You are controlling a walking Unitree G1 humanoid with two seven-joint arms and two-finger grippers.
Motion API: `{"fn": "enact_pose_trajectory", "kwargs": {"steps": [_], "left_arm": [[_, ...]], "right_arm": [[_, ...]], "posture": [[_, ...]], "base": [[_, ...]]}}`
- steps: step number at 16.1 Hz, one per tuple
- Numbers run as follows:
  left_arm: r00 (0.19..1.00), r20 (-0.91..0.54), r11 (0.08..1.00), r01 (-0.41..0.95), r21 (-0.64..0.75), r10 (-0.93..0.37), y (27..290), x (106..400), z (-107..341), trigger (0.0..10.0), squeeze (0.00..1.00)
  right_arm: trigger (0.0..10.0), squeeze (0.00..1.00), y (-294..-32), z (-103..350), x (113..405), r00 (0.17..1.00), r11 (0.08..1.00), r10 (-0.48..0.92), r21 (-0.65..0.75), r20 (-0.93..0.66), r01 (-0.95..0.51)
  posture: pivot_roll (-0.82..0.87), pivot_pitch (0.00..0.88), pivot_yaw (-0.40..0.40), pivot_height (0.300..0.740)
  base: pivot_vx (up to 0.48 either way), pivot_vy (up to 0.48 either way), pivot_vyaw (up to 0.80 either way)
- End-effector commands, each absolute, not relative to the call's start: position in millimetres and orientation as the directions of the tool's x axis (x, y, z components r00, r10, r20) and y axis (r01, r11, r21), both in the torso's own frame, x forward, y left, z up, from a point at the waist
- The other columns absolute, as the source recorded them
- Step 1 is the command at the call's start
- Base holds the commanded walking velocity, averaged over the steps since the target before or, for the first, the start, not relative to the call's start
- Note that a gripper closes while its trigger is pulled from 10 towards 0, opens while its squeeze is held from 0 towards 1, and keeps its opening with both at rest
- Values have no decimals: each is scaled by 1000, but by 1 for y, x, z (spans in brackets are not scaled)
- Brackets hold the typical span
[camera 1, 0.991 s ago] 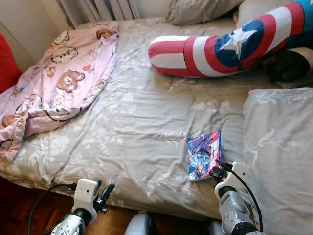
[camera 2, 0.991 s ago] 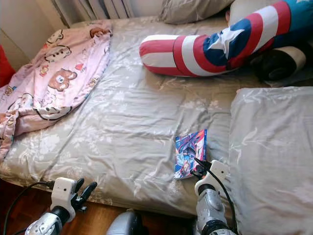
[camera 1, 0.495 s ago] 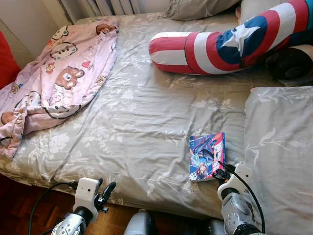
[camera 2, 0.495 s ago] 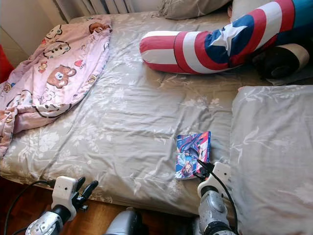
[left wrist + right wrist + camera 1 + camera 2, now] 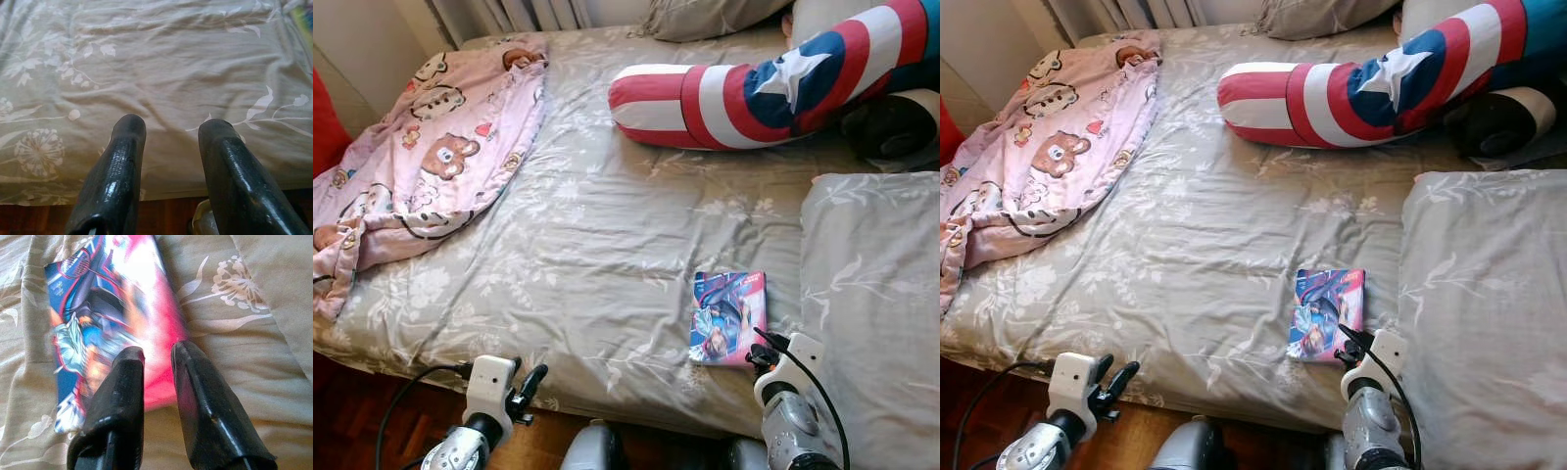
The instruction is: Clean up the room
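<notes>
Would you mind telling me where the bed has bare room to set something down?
The widest bare sheet lies between the pink bear blanket, the striped bolster and the comic book. The grey pillow covers the right side; the head end is crowded.

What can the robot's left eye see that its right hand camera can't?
Left eye view: the pink bear blanket, the striped star bolster, a grey pillow and the left tool by the bed's edge. Right wrist view: the right tool's fingers, slightly apart, close above the cover's near edge. Both show the colourful comic book lying flat on the grey flowered sheet, with the right tool beside it.
</notes>
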State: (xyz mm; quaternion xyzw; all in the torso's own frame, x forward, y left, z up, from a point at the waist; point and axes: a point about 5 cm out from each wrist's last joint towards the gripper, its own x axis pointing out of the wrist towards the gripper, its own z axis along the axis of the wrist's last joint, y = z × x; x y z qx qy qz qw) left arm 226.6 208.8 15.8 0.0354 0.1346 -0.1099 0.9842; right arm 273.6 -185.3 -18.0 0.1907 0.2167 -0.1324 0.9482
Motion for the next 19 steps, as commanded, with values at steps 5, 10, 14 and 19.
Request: {"fn": "enact_pose_trajectory", "kwargs": {"steps": [5, 10, 14, 19], "left_arm": [[931, -309, 975, 217, 40, -195, 210, 228, 8, 10000, 0], [924, -349, 986, 167, 5, -154, 206, 237, -4, 10000, 0], [902, -418, 994, 107, -31, -110, 198, 251, -17, 10000, 0], [800, -589, 993, 109, -37, -110, 188, 236, -44, 10000, 0]], "right_arm": [[10000, 0, -181, -18, 274, 872, 903, -173, 278, -458, 326], [10000, 0, -175, -15, 276, 899, 957, -114, 195, -424, 214], [10000, 0, -179, -44, 238, 848, 981, -51, 133, -527, 141], [10000, 0, -180, -65, 212, 756, 980, -34, 127, -654, 154]], "posture": [[147, 154, 142, 667], [100, 91, 111, 667], [67, 0, 70, 667], [31, 0, 20, 667]], "base": [[0, 0, 0], [0, 0, 0], [0, 0, 0], [0, 0, 0]]}}
